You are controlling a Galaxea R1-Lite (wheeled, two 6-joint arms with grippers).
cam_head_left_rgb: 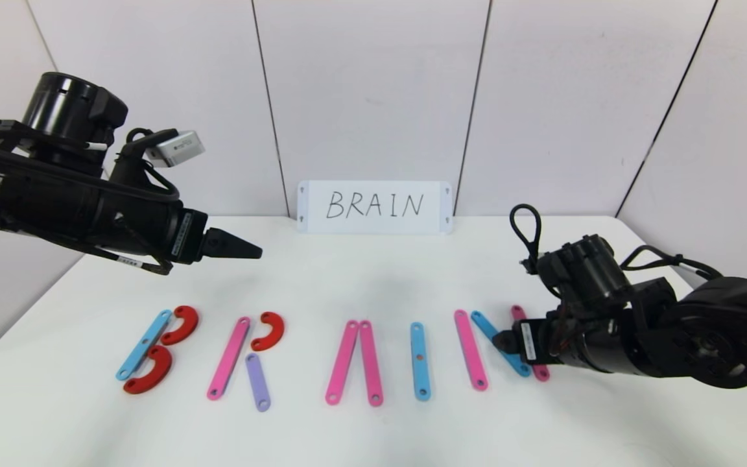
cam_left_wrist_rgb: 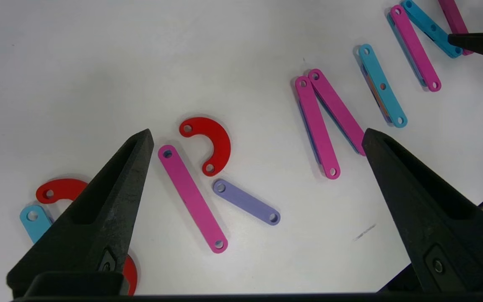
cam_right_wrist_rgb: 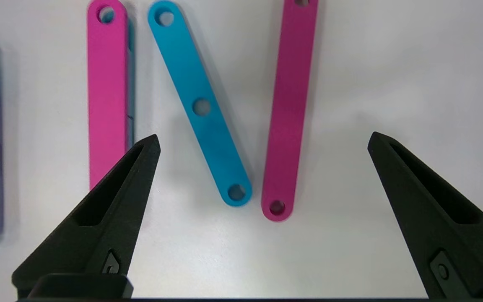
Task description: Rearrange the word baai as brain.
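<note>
— What do we see? A white table, white panelled wall, BRAIN card at centre.

— The word crosses the lower frame; left gripper and right gripper gape, empty.

Black arms, looped cables, pointed black gripper fingers.

- The word lies in a row along the desk's front half, running left to right.
- The card stands at the desk's back edge, behind the row's middle.
- The left gripper hangs above the row's left end; the right gripper sits over the last letter, near the right edge.
</note>
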